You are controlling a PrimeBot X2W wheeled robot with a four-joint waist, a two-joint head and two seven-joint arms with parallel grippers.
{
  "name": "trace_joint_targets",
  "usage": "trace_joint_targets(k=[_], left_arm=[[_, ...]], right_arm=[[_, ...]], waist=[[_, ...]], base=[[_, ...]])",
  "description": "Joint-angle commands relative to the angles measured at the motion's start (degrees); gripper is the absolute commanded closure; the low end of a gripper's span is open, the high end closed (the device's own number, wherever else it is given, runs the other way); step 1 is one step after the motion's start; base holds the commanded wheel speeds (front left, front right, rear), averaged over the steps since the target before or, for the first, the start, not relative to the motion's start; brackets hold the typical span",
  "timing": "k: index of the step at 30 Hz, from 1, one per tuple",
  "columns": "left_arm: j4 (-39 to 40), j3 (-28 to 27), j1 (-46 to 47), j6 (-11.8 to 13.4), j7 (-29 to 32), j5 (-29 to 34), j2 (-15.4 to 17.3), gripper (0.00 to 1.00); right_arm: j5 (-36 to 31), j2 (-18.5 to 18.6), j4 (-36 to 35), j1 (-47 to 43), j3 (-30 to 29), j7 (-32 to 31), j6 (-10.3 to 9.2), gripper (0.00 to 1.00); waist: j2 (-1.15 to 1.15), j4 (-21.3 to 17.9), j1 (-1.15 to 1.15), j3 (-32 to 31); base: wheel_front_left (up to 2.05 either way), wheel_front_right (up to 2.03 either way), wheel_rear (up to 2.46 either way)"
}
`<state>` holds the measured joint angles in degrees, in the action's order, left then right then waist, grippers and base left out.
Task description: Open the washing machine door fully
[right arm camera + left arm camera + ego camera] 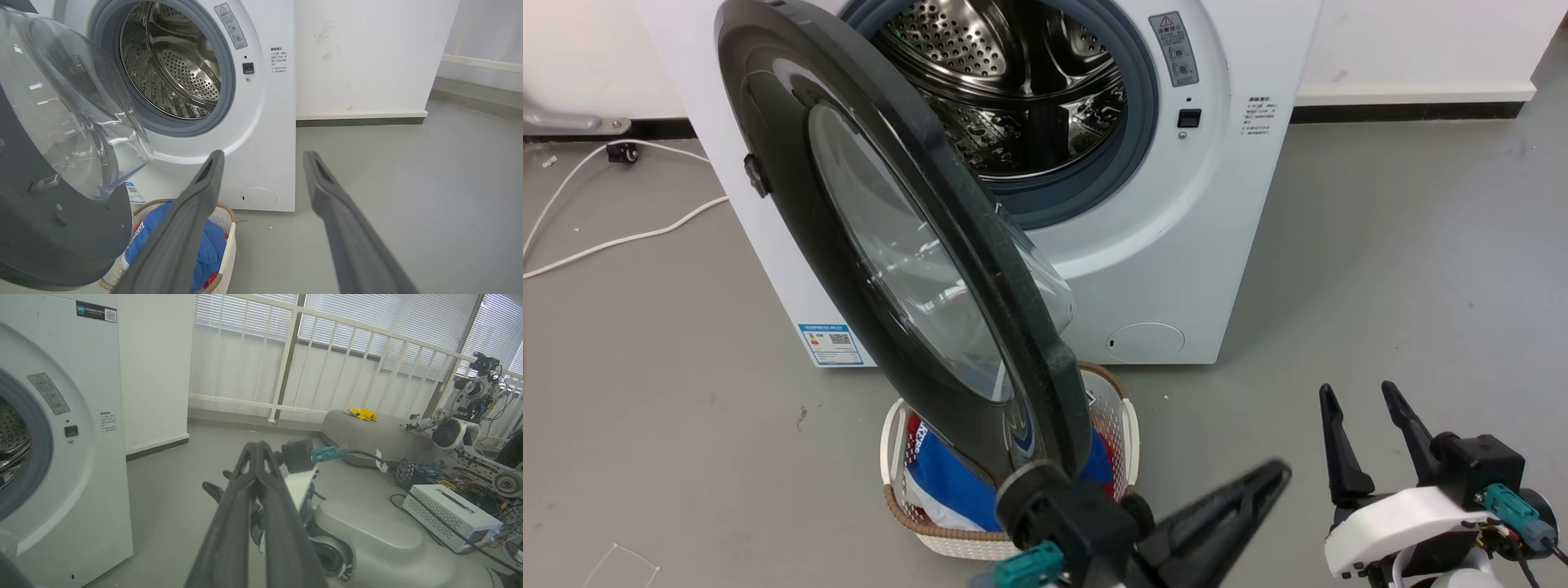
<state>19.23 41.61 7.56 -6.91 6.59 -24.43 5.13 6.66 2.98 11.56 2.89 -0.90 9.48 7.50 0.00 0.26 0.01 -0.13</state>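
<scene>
The washing machine point(1176, 245) stands with its steel drum exposed. The washing machine door point(792, 188) is swung out toward me, roughly square to the machine front, its glass bowl point(61, 102) bulging to the right. My left gripper point(1278, 472) is shut on nothing, its fingers pointing right, away from the door. Its base sits just under the door's near edge; whether they touch I cannot tell. In its wrist view the shut left gripper point(255, 446) points past the washing machine point(94, 477). My right gripper point(1357, 390) hangs open at the lower right, apart from the door, its fingers point(204, 183) spread.
A white laundry basket point(1131, 433) with blue and red clothes sits on the floor under the door's near edge. A white cable point(605, 241) trails on the floor at left. A white box point(449, 514), a grey cushion point(367, 433) and another robot point(461, 428) stand to my right by a railing.
</scene>
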Motion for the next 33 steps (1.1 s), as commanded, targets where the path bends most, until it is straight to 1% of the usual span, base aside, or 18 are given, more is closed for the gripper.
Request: trace_joint_targets(k=[1, 5, 9, 15, 22, 33], left_arm=[[-1.66, 1.24, -1.16, -0.2, 1.11, -1.25, 0.78, 1.0], [-6.39, 2.37, -2.45, -0.01, 1.94, -1.47, 2.09, 1.0], [-11.38, 0.66, -0.95, 1.83, -0.11, 0.99, 2.89, 1.0], [-18.4, -3.14, 2.46, 4.51, -4.51, 2.63, 1.96, 1.0], [-24.6, -6.22, 5.14, 6.74, -7.91, 1.73, 0.6, 1.0], [-29.05, -8.34, 5.24, 9.11, -10.83, 0.53, 0.09, 1.0]], right_arm=[[0.22, -0.18, -0.2, -0.18, 0.15, -0.19, -0.01, 0.0], [0.27, -0.18, -0.21, 0.38, 0.39, -0.33, -0.01, 0.0], [0.38, -0.18, -0.08, 1.07, 0.57, -0.23, -0.01, 0.0], [0.39, -0.17, 0.43, 1.86, 0.73, 0.13, -0.01, 0.0], [0.57, -0.17, 1.03, 1.94, 0.77, 0.29, -0.01, 0.0], [0.63, -0.17, 1.76, 2.53, 0.17, -0.01, -0.01, 0.0]], waist=[[0.0, -0.2, -0.01, 0.32], [0.0, -0.52, -0.01, 1.1], [0.0, -0.8, -0.01, 1.97], [0.0, -1.25, -0.01, 2.74], [0.0, -1.87, -0.01, 3.07], [0.0, -1.9, -0.01, 3.53]], base=[[0.0, 0.0, 0.0], [0.0, 0.0, 0.0], [0.0, 0.0, 0.0], [0.0, 0.0, 0.0], [0.0, 0.0, 0.0], [0.0, 0.0, 0.0]])
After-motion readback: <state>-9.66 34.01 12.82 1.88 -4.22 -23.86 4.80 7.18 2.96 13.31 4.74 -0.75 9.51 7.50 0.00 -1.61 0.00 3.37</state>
